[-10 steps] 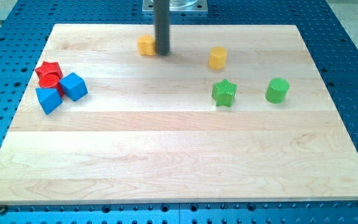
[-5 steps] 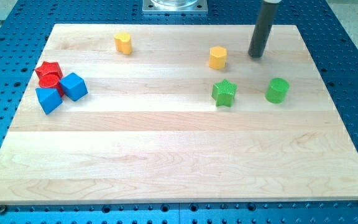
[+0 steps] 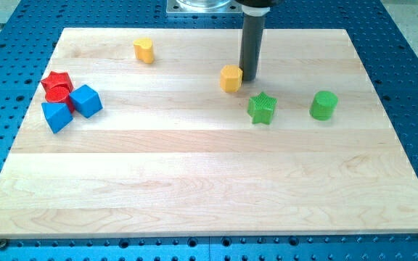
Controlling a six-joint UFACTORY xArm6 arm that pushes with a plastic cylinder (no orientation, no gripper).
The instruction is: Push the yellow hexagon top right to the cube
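Note:
The yellow hexagon [image 3: 231, 78] lies in the upper middle of the wooden board [image 3: 209, 181]. My tip [image 3: 250, 77] stands right against the hexagon's right side. The blue cube [image 3: 86, 100] sits far off at the view's left, in a tight cluster with a second blue block [image 3: 56, 116], a red star [image 3: 56, 81] and another red block [image 3: 60, 94] under it.
A second yellow block [image 3: 144, 50] of unclear shape lies near the board's top edge, left of the hexagon. A green star [image 3: 262, 108] sits just below and right of my tip. A green cylinder [image 3: 324, 105] stands further right.
My tip swung from the top-left yellow block, which slid left, over to the hexagon's right. It then came left and shoved the hexagon left and slightly down.

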